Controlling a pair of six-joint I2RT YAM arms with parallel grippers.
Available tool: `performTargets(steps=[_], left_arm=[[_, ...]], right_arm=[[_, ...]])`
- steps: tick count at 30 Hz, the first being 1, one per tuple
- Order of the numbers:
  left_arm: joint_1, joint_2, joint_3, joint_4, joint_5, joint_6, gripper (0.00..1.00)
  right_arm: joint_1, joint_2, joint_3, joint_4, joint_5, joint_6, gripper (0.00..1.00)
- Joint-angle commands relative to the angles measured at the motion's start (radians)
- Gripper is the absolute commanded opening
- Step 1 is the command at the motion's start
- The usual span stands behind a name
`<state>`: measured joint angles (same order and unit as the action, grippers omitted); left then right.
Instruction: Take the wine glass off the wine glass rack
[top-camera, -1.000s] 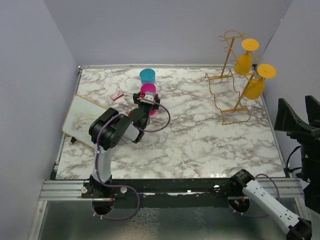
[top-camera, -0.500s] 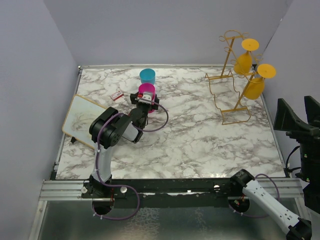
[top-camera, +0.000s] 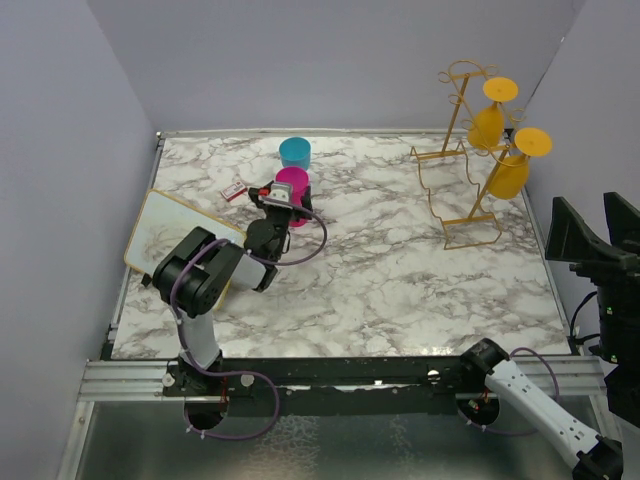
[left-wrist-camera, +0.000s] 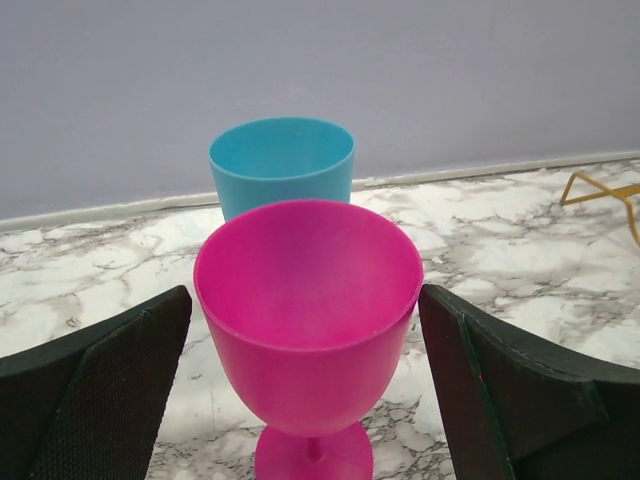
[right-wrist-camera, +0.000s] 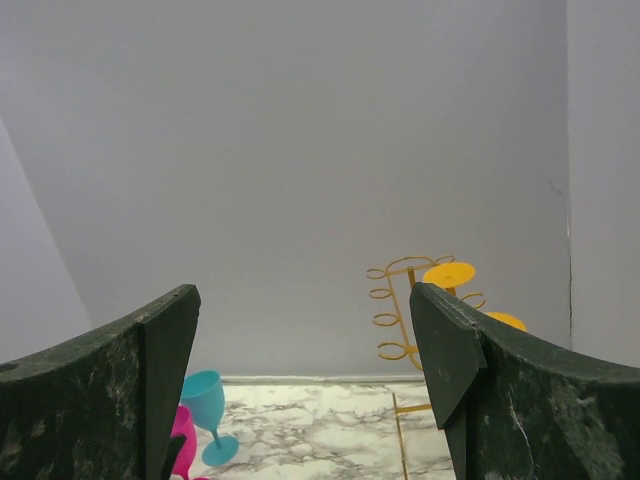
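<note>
Presently: left claw (top-camera: 279, 200), released, jaws spread wide to either side of the pink wine glass (left-wrist-camera: 310, 310) and clear of its bowl. Over the past second the left arm has risen and swung toward the near left, drawing the claw back from the glass, which stands upright on the marble counter (top-camera: 400, 270) where it stood before. Blue wine glass (top-camera: 295, 152), upright, just beyond the pink one toward the far wall. Wine glass rack (top-camera: 455, 150), gold wire, far right of the counter, unmoved. It carries two yellow wine glasses hung upside down by their feet, the upper one (top-camera: 487, 125) farther back, the lower one (top-camera: 510, 172) nearer and to the right. Right claw (right-wrist-camera: 302, 330), released and holding nothing, raised at the right edge and facing the rack from well apart. White board (top-camera: 165, 235), left side of the counter. Assessment: the pink glass looks delivered and let go. Any further removal would likely fall to the right arm.
</note>
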<state>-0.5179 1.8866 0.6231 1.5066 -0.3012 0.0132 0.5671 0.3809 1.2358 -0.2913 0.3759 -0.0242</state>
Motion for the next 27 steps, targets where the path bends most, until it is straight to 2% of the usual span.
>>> performTargets(steps=[1,6,10,19,24,27], left_arm=[[0.006,-0.110,-0.037,-0.086,0.059,-0.097,0.99],[0.006,-0.178,-0.091,-0.144,0.099,-0.161,0.99],[0.005,-0.309,-0.130,-0.231,0.135,-0.264,0.99],[0.006,-0.702,-0.123,-0.681,0.229,-0.460,0.99],[0.006,-0.885,-0.052,-0.962,0.238,-0.433,0.99],[0.006,-0.941,-0.002,-1.046,0.289,-0.395,0.99]], right_arm=[[-0.003,-0.003,-0.003,-0.033,0.015,0.025,0.87],[-0.003,-0.005,0.012,-0.058,-0.004,0.043,0.87],[-0.004,0.008,0.017,-0.097,-0.010,0.038,0.87],[-0.004,0.149,0.056,-0.226,-0.062,-0.059,0.87],[-0.004,0.271,0.057,-0.224,0.039,-0.118,0.86],[-0.004,0.357,0.050,-0.182,0.112,-0.139,0.86]])
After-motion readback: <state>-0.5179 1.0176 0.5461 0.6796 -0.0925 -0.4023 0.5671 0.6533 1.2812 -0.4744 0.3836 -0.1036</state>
